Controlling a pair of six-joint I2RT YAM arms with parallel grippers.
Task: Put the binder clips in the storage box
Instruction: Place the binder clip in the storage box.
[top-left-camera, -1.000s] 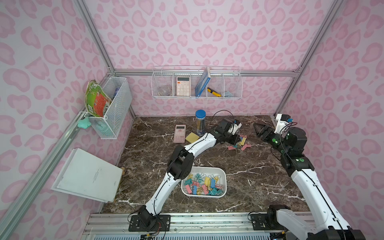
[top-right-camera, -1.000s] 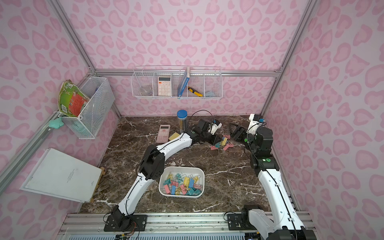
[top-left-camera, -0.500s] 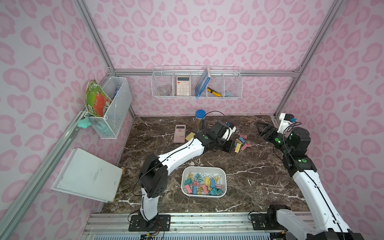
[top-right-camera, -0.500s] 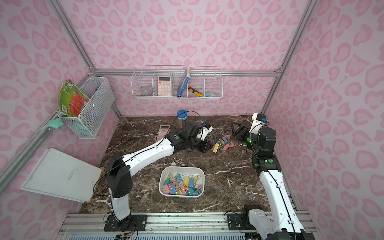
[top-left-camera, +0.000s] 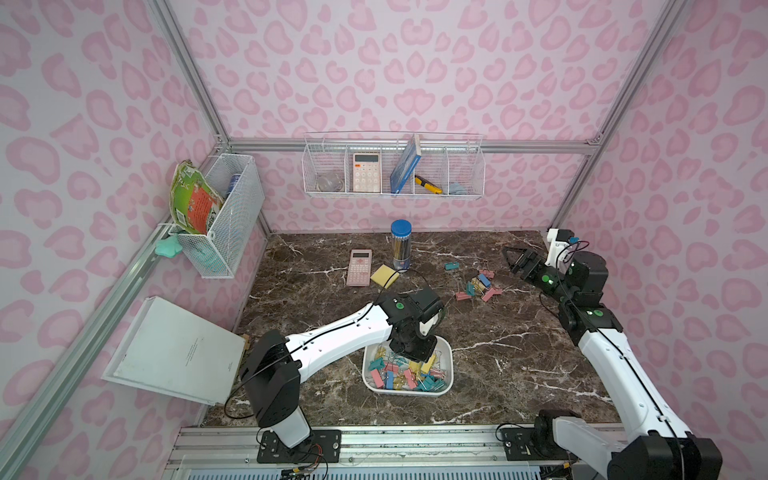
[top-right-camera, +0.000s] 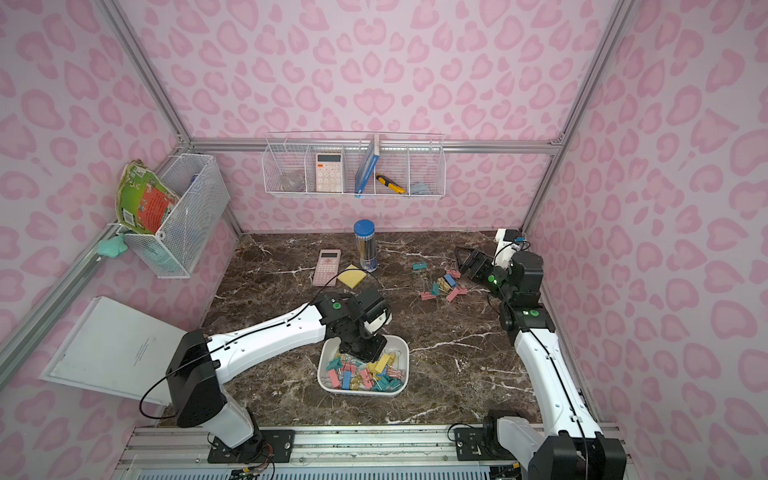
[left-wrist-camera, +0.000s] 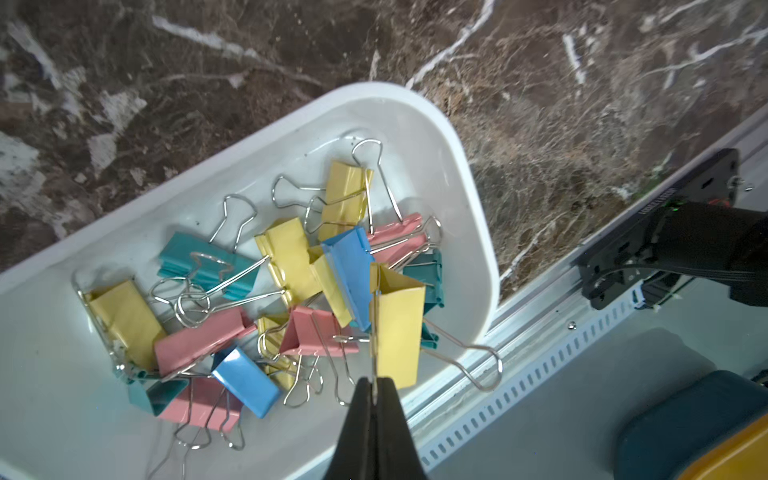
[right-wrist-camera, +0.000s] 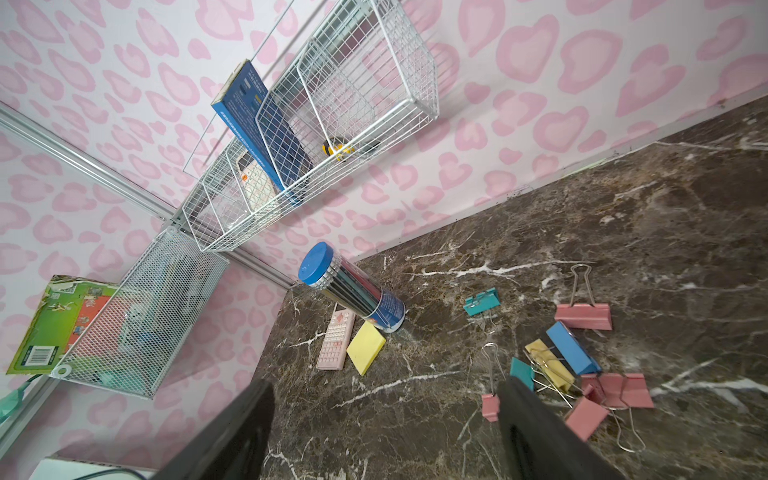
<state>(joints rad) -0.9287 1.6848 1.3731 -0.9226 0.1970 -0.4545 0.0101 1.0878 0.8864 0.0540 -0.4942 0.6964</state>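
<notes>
The storage box (top-left-camera: 449, 355) (top-right-camera: 405, 348) (left-wrist-camera: 478, 199) is a shallow white tray near the table's front, holding several pastel binder clips (left-wrist-camera: 291, 266). My left gripper (left-wrist-camera: 374, 388) (top-left-camera: 417, 353) hangs over the box's right end, shut on the thin wire handle of a yellow binder clip (left-wrist-camera: 397, 328) that dangles below it. Several loose binder clips (top-left-camera: 478, 286) (top-right-camera: 444, 286) (right-wrist-camera: 571, 347) lie at the back right, with a lone teal one (top-left-camera: 451, 266) (right-wrist-camera: 482, 302) apart from them. My right gripper (top-left-camera: 517, 259) (top-right-camera: 469, 262) (right-wrist-camera: 386, 386) hovers open just right of that pile, nothing between its fingers.
A pink calculator (top-left-camera: 360, 267), a yellow sticky-note pad (top-left-camera: 384, 275) and a blue-lidded pencil tube (top-left-camera: 401, 249) stand at the back middle. Wire baskets hang on the back wall (top-left-camera: 392, 170) and the left wall (top-left-camera: 224, 212). A white booklet (top-left-camera: 174, 349) leans at the left.
My left arm has swung back from the loose pile at the rear to above the storage box, carrying the yellow clip. My right gripper has opened wider and stayed in place.
</notes>
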